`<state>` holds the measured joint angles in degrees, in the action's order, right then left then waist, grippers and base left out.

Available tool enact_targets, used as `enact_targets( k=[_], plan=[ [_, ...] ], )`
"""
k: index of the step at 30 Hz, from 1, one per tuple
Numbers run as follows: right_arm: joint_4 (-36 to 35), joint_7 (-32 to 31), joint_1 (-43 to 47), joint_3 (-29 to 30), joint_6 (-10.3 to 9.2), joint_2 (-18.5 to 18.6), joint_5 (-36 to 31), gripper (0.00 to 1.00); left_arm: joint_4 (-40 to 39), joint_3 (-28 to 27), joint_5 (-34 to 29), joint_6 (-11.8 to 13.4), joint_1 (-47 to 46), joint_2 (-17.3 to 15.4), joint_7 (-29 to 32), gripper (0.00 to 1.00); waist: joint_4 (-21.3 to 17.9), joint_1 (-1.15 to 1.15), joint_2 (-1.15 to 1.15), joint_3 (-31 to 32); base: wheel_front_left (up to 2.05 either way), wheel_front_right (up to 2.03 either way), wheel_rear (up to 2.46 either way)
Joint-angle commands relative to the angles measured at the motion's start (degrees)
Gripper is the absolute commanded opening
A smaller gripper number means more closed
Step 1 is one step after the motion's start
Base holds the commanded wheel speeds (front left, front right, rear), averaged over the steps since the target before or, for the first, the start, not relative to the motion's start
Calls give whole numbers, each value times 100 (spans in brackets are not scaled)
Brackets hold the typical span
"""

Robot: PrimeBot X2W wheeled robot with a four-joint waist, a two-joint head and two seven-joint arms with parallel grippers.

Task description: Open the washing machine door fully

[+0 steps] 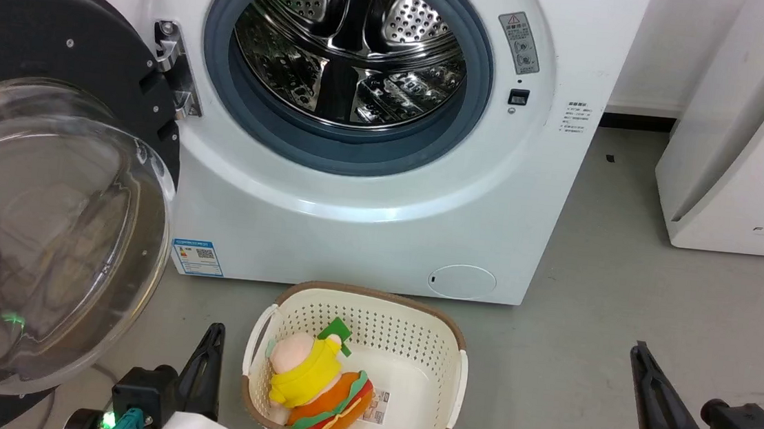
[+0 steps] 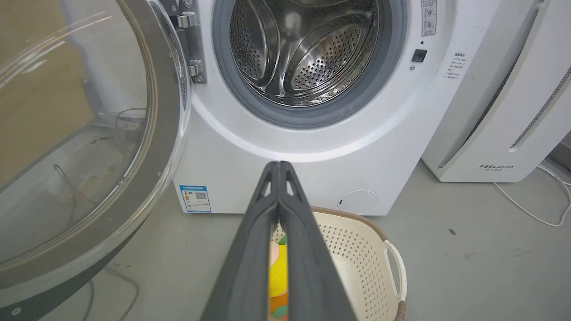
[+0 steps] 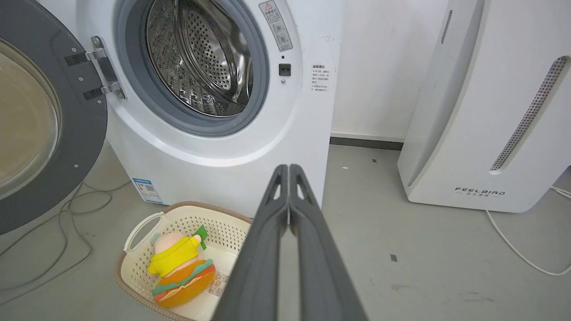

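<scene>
Grey floor (image 1: 622, 318), perhaps concrete — white wall (image 3: 379, 67); cables (image 3: 67, 223) beneath washing machine door (image 1: 43, 212).

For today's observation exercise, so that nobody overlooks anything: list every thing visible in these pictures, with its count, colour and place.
washing machine: one, white, centre
washing machine door: one, black with clear glass bowl, open, at left
drum: one, steel, inside the machine's opening
gasket: one, blue-grey, ringing the drum
label sticker: one, blue, low left on the machine front
basket: one, cream with brown rim, on the grey floor before the machine
plush toy: one, yellow, orange, pink, green, lying in the basket
appliance: one, white, at right
left gripper: one, dark, shut, lower left
right gripper: one, dark, shut, lower right
</scene>
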<state>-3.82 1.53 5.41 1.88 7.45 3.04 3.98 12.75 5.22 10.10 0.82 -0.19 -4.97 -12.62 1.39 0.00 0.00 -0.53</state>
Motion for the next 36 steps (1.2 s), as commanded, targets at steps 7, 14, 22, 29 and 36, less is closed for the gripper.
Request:
enact_targets(
  k=[7, 14, 22, 29, 36],
  plan=[
    [47, -27, -102, -21, 1, -3, -77, 0, -140, -50, -129, -18, 3, 16, 111, 0, -11, 0, 0, 4, 0, 0, 0],
    [70, -36, -133, -33, 1, -4, -100, 0, -221, -83, -192, -23, 4, 30, 193, 0, -20, 0, 0, 8, 0, 0, 0],
    [98, -46, -168, -46, 1, -5, -126, 0, -313, -121, -263, -28, 6, 45, 286, 0, -30, 0, 0, 12, 0, 0, 0],
    [121, -55, -200, -58, 1, -6, -149, 0, -394, -155, -326, -32, 7, 59, 368, 0, -39, 0, 0, 15, 0, 0, 0],
    [145, -64, -231, -70, 2, -7, -171, 0, -474, -189, -388, -37, 8, 73, 449, 0, -48, 0, 0, 19, 0, 0, 0]
  ],
)
